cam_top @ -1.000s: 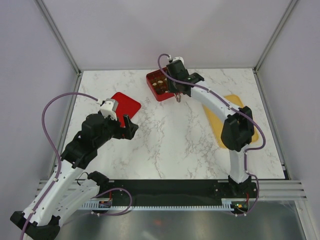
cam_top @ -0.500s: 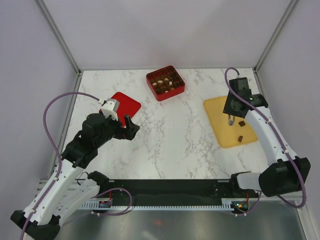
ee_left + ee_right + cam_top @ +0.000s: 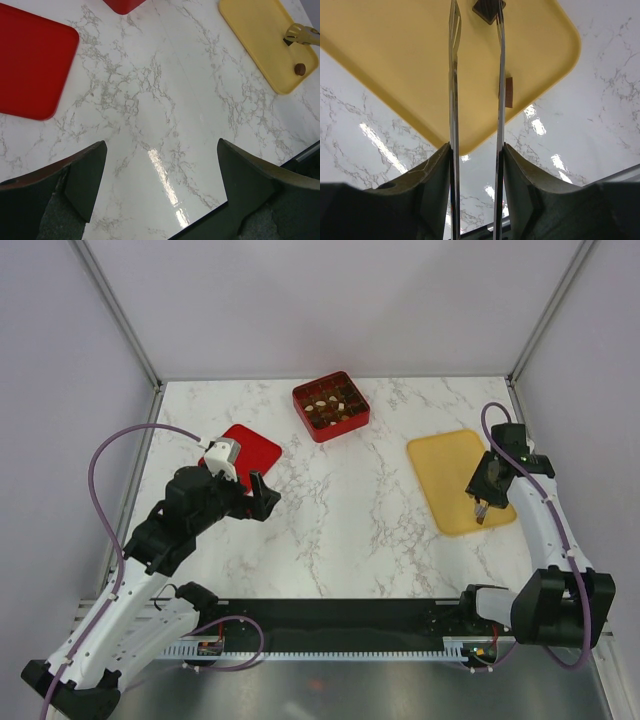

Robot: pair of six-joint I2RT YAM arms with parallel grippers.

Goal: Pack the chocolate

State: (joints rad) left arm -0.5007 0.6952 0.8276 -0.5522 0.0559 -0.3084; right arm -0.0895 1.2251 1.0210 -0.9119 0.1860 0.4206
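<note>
Right wrist view: my right pincer [image 3: 481, 510] ends in two thin, flat metal blades [image 3: 453, 100]. They run side by side with a narrow gap and hang over the smooth yellow tray [image 3: 445, 465], close to a rounded corner. A dark chocolate square [image 3: 489, 7] lies on the tray at the blade tips. It sits against the right blade and clear of the left one, so the blades stand a little apart and grip nothing. A second brown piece [image 3: 509, 92] lies on the tray just outside the right blade.

In the top external view, the red box [image 3: 303, 415], square with rounded corners, sits at the far middle of the white, grey-veined marble table [image 3: 350, 530]. It holds the packed chocolates [image 3: 330, 405], mostly dark brown with a few pale ones. A flat red lid [image 3: 255, 445] with rounded corners lies to its left, apart from it. My left pincer [image 3: 161, 150] hovers over bare marble beside that lid, its chunky dark fingers [image 3: 85, 180] spread wide with nothing between them.
</note>
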